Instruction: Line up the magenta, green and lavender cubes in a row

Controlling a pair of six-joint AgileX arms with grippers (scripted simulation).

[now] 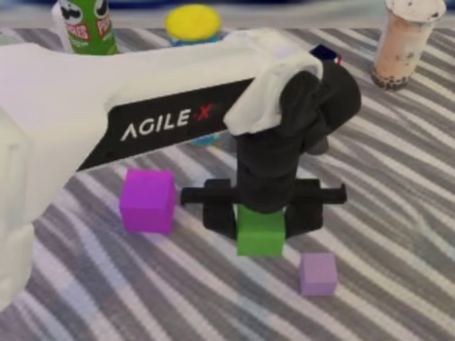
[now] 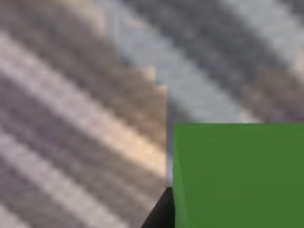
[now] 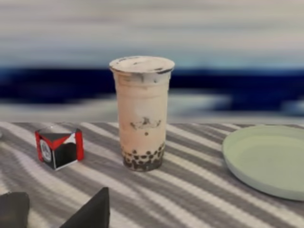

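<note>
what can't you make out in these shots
- Left gripper grip on the green cube: top view, wrist blocks the contact.
- Green cube: left wrist view, cut off by the edge.
- Right gripper: absent from top view; only dark finger tips at the right wrist view's edge.

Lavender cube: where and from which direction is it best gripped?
Probably from straight above, closing on two opposite side faces of the lavender cube. It sits flat, its top is unobstructed, and it stands apart from the green cube, leaving room for fingers on each side.
</note>
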